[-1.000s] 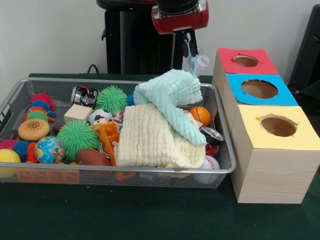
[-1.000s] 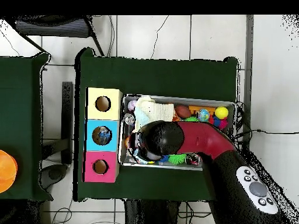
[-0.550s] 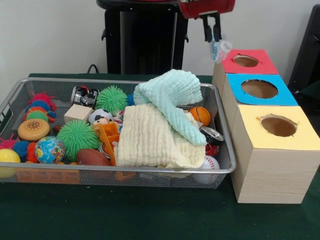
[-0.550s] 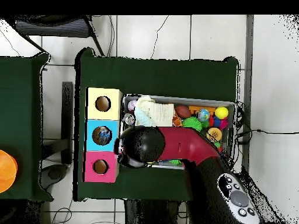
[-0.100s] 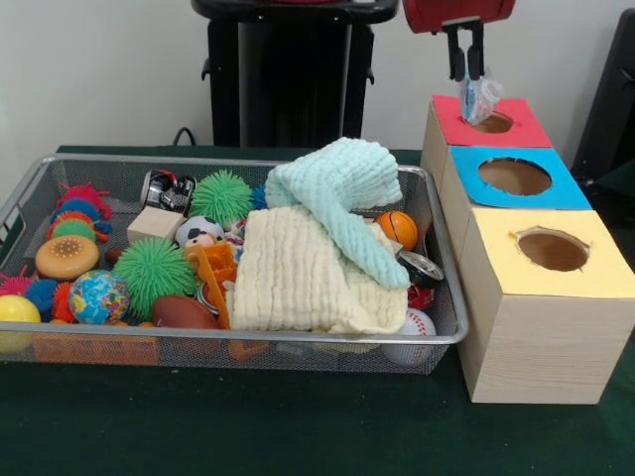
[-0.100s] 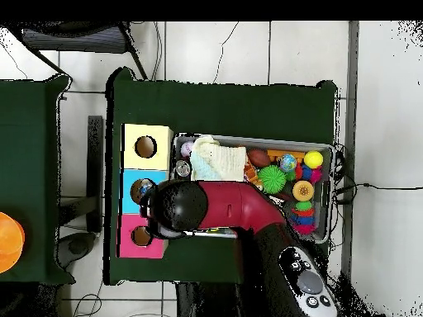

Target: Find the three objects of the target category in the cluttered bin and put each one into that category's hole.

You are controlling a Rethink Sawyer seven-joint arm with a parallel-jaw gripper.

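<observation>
My gripper (image 5: 466,77) hangs at the top right of the front view, shut on a small crumpled clear-bluish plastic piece (image 5: 479,97). The piece dangles near the bin-side edge of the red-topped and blue-topped boxes. The wire mesh bin (image 5: 248,339) stands to the left, full of balls, spiky toys and two towels. From overhead, the arm's round black head (image 6: 175,206) covers the gripper and sits over the edge of the red box (image 6: 128,248) and the blue box (image 6: 130,177).
A blue-topped box (image 5: 466,159) and a yellow-topped box (image 5: 496,228) stand in a row in front of the red one. A mint towel (image 5: 342,188) and a cream towel (image 5: 298,273) lie heaped in the bin's right half. Green cloth covers the table.
The gripper has travelled from above the bin's back right corner rightward, with the plastic piece in it, and now hangs near the bin-side edge of the red and blue boxes.
</observation>
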